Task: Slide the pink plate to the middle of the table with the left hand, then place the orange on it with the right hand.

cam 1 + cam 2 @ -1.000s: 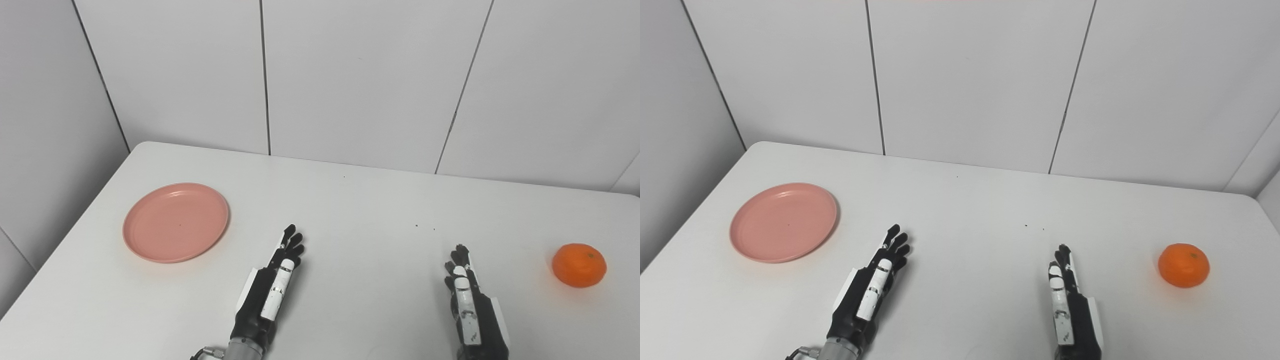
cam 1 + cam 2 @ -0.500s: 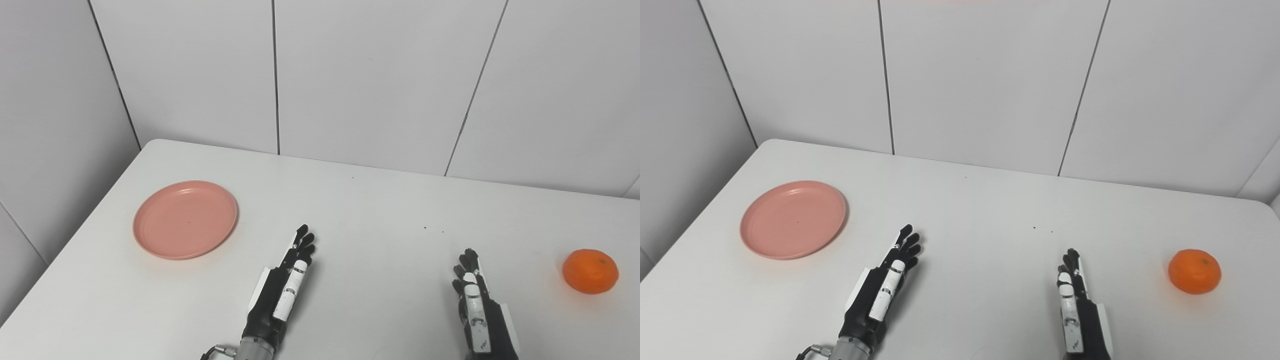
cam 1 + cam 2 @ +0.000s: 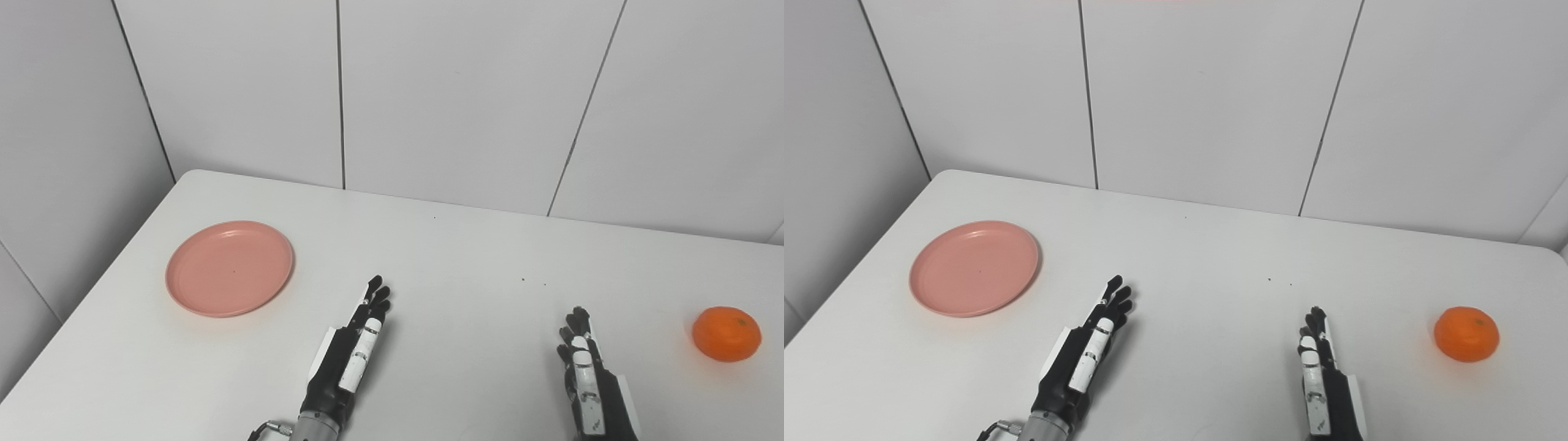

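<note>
Near the worktop's (image 3: 465, 257) front edge I see my left robot hand (image 3: 350, 352) and right robot hand (image 3: 585, 380) flat, fingers extended, holding nothing, the round orange fruit (image 3: 726, 334) at the right edge, the flat pink plastic plate (image 3: 229, 268) forward-left, nearest my left.

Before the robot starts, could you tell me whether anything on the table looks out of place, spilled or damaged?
Nothing stands out. The pink plate lies flat and empty on the left, the orange sits whole on the right, and each robot hand is open. Only a few tiny dark specks mark the table.
</note>
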Controlling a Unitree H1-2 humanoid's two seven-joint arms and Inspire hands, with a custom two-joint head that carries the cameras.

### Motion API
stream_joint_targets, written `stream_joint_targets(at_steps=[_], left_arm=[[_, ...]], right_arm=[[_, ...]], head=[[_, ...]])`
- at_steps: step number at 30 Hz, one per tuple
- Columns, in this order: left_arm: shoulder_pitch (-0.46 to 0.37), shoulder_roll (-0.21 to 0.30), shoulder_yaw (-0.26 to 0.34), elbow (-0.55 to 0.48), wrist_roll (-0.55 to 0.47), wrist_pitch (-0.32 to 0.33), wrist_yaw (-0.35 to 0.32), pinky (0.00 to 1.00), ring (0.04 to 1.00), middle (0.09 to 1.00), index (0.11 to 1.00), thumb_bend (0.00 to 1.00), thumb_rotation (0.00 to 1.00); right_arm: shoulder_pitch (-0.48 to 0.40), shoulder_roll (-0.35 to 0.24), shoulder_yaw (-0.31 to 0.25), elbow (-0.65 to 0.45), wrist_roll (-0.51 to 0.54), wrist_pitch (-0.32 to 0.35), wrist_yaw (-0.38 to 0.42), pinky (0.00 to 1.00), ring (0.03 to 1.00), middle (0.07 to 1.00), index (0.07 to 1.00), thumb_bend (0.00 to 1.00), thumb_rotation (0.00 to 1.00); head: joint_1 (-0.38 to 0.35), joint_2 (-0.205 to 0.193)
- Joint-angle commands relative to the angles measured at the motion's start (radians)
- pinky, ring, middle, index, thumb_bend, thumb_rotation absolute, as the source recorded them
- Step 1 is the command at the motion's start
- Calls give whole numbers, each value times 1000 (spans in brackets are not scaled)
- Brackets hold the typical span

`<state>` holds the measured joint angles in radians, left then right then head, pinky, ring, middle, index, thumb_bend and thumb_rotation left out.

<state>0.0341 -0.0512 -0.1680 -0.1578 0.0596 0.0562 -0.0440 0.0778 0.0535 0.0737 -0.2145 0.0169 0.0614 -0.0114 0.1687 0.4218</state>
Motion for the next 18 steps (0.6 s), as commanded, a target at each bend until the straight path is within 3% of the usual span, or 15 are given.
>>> stream_joint_targets(at_steps=[1, 13, 18], left_arm=[[-33, -4, -8, -31, -8, 2, -17, 965, 960, 971, 957, 400, 1000], [-104, 35, 23, -120, -26, 44, -51, 950, 954, 974, 955, 427, 996], [-140, 42, 51, -172, -42, 99, -47, 948, 944, 966, 945, 427, 1000]], right_arm=[[-14, 1, -1, -30, 7, -34, 11, 1000, 998, 1000, 1000, 162, 1000], [-19, -2, -3, -31, 21, -24, 13, 1000, 998, 1000, 1000, 183, 1000], [-21, -6, -3, -29, 21, -28, 14, 1000, 999, 1000, 1000, 186, 1000]], head=[[3, 4], [19, 13], [27, 16]])
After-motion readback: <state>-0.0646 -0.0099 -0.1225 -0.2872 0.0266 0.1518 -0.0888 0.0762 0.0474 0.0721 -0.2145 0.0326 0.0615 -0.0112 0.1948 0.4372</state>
